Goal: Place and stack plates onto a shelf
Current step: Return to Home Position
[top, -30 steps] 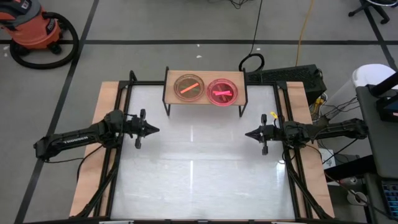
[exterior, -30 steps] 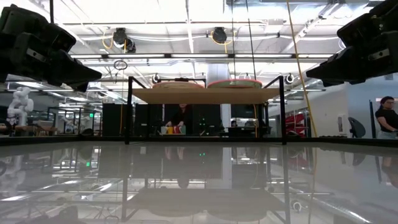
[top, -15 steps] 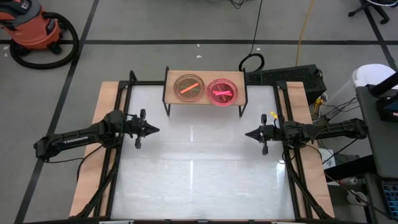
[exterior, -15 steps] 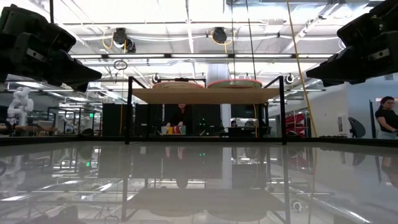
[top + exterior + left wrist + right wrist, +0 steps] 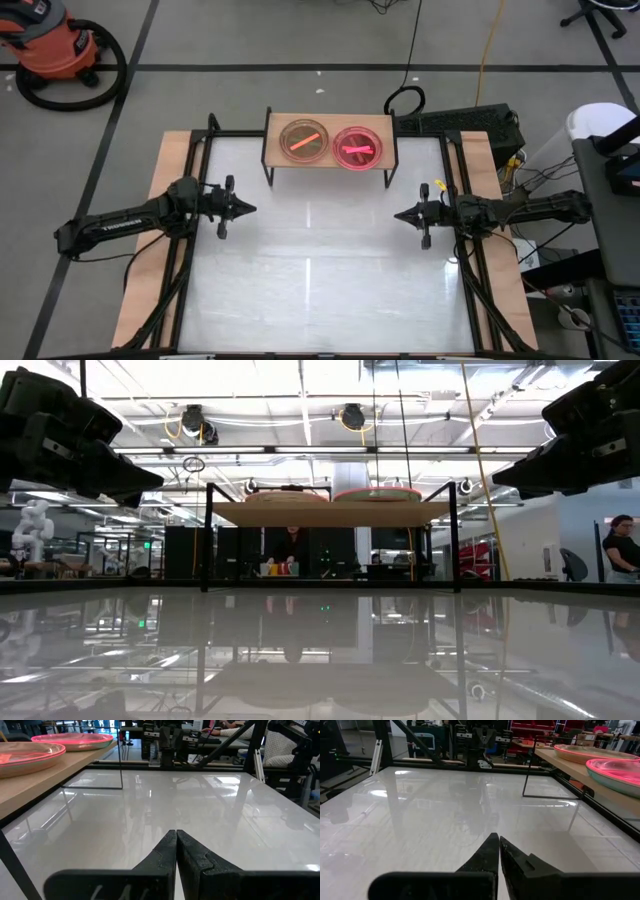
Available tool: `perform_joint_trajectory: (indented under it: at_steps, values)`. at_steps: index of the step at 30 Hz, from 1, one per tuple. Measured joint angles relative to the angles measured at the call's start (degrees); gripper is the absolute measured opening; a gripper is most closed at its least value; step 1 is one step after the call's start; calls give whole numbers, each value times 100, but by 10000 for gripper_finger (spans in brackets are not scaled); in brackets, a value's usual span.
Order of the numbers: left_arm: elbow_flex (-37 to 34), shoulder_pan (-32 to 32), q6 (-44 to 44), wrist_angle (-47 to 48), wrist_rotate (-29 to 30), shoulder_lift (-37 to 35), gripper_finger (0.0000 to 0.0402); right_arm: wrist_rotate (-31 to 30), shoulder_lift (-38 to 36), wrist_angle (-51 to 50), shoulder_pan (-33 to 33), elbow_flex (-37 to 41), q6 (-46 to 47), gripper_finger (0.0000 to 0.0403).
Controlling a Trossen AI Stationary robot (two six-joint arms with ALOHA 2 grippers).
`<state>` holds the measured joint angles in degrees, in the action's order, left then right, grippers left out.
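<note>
Two stacks of plates sit side by side on the light-wood shelf (image 5: 330, 145) at the table's far edge: a brownish-orange stack (image 5: 304, 141) on the left, a pink stack (image 5: 358, 147) on the right. The low view shows both stacks' rims (image 5: 377, 493) resting on the board (image 5: 330, 513). My left gripper (image 5: 250, 209) hovers shut over the table's left side, pointing right. My right gripper (image 5: 399, 215) hovers shut over the right side, pointing left. Both are above the tabletop and hold nothing, as the wrist views confirm (image 5: 176, 835) (image 5: 498, 839).
The white tabletop (image 5: 320, 270) spreads between the two grippers and toward the near edge. The shelf's thin black legs (image 5: 207, 540) stand at the far edge. An orange vacuum (image 5: 50, 45) and cables lie on the floor beyond. A person (image 5: 622, 555) sits far off in the room.
</note>
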<state>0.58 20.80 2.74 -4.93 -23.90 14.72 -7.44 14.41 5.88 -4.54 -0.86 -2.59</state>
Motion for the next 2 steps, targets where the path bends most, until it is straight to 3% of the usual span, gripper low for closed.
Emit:
perform_joint_trajectory:
  at_steps: [2]
  values:
    - [0, 0, 0, 0, 0, 0, 17, 0, 0, -1, 0, 0, 0, 0]
